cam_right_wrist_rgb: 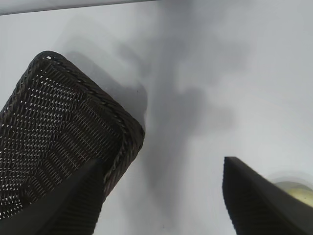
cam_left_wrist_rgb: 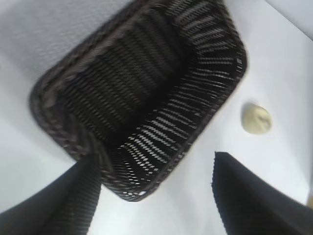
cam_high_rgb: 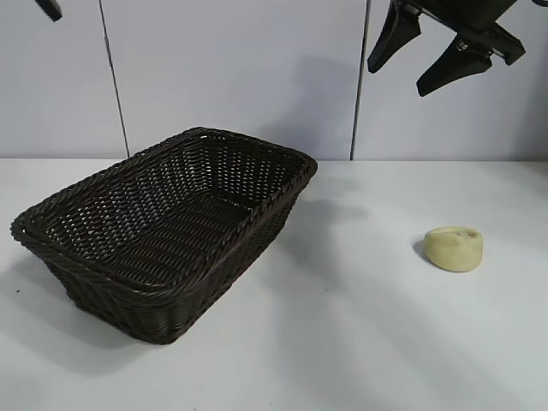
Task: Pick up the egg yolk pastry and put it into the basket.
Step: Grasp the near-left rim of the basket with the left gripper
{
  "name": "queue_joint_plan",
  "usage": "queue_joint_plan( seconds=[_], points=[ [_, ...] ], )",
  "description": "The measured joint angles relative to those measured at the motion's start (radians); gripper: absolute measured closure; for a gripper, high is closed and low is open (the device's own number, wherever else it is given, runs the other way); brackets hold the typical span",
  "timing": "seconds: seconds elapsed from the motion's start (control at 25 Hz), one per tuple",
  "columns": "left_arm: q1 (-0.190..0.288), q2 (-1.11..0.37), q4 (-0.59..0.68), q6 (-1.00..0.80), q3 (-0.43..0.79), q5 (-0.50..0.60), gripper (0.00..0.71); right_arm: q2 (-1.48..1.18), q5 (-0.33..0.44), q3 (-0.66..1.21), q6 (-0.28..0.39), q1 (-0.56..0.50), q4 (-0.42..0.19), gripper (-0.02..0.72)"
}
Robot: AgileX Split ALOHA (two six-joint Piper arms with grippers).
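The egg yolk pastry (cam_high_rgb: 455, 248), a small pale yellow puck, lies on the white table at the right. It also shows small in the left wrist view (cam_left_wrist_rgb: 256, 118) and peeks out behind one finger in the right wrist view (cam_right_wrist_rgb: 296, 190). The dark brown wicker basket (cam_high_rgb: 103, 261) stands at the left with nothing in it (cam_left_wrist_rgb: 49, 117) (cam_right_wrist_rgb: 129, 128). My right gripper (cam_high_rgb: 407, 64) hangs open high above the table, above and slightly left of the pastry, holding nothing (cam_right_wrist_rgb: 161, 169). My left gripper (cam_left_wrist_rgb: 154, 164) is open and high above the basket's corner; only a tip (cam_high_rgb: 49, 8) shows at the exterior view's top left.
The white table (cam_high_rgb: 342, 342) spreads bare between basket and pastry and in front of both. A pale panelled wall (cam_high_rgb: 240, 77) closes the back.
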Motion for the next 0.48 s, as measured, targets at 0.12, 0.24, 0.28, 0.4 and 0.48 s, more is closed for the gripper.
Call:
queue_joint_plan(
  seconds=[0.12,0.24,0.28,0.4,0.48],
  points=[
    [-0.026,0.0,-0.011,-0.03,0.097,-0.073,0.232,0.0,0.0,0.0,0.0,0.0,0.0,0.207],
    [-0.054,0.0,-0.027,-0.045,0.162,-0.148,0.232,0.0,0.0,0.0,0.0,0.0,0.0,0.207],
    [-0.059,0.0,-0.036,-0.054,0.176,-0.173,0.232,0.0,0.0,0.0,0.0,0.0,0.0,0.207],
    [-0.063,0.0,-0.057,-0.09,0.205,-0.226,0.232,0.0,0.0,0.0,0.0,0.0,0.0,0.207],
    [-0.063,0.0,-0.06,-0.101,0.22,-0.248,0.232,0.0,0.0,0.0,0.0,0.0,0.0,0.207]
  ],
)
